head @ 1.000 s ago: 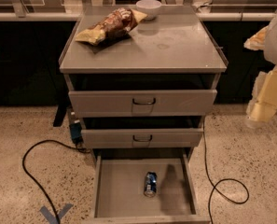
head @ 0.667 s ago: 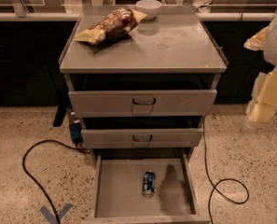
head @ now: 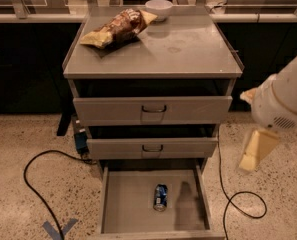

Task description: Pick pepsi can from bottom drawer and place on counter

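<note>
**A:** Where is the pepsi can (head: 160, 197)?
**B:** It lies on the floor of the open bottom drawer (head: 128, 204), right of middle, with nothing gripping it.
**A:** And the gripper (head: 257, 151)?
**B:** It hangs right of the cabinet, well apart from the can. It is open.
**A:** So everything is left to do?
**B:** I'd say so. The counter (head: 188, 49) holds only a chip bag (head: 118, 29) and a bowl (head: 159, 8).

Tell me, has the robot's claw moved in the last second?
Yes. The claw has dropped lower and slightly left: it now hangs level with the middle drawer front, off to its right.
</note>
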You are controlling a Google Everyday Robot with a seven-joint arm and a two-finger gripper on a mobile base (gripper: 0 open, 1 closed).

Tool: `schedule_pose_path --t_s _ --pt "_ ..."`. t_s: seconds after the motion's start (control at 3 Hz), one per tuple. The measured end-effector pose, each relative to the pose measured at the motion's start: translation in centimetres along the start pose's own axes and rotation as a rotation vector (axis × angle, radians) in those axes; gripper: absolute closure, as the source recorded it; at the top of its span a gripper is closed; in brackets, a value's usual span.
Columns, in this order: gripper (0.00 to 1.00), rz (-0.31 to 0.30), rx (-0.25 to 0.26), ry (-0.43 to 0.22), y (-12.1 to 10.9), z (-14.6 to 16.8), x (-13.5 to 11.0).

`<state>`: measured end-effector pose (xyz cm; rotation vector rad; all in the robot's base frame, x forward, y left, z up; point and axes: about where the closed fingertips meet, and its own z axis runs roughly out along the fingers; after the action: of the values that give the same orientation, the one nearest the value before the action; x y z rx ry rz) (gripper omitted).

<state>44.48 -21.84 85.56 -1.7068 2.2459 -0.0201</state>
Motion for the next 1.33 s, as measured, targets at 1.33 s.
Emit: schedule_pose_path --t_s 1.33 --pt "0.0 0.123 -0.074 -0.04 2.6 16.4 2.6"
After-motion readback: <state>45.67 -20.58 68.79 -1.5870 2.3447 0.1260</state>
